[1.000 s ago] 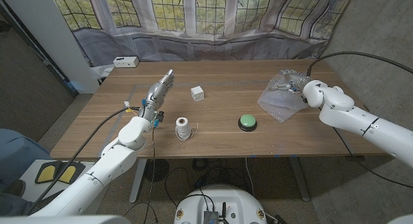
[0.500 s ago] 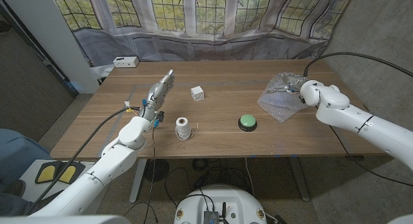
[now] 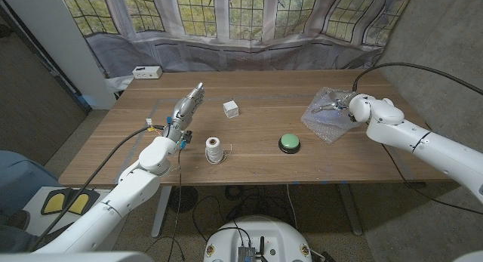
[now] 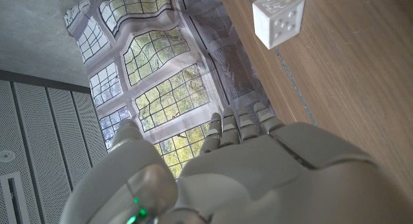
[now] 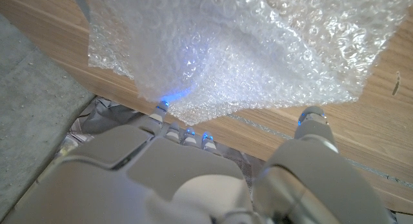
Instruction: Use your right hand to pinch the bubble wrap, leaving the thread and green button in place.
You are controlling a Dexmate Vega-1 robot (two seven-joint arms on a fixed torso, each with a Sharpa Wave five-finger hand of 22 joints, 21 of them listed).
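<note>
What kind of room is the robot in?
Probably a lab or test room made to look cosy: a printed backdrop of leaded windows hangs behind the long wooden table, beside bare grey walls, with black cables underneath.

setting: robot lab / test room, staged not lived-in. evidence: wooden table [image 3: 256, 160] on metal legs, loose cables on floor under its near edge; printed backdrop cloth [image 3: 249, 20] of leaded windows hung behind far edge, wrinkled; grey perforated wall panels [image 3: 26, 88] at left; bare concrete wall [image 3: 445, 43] at right; small white box [image 3: 146, 72] at far-left corner; black-and-yellow pads on white surface at left.
</note>
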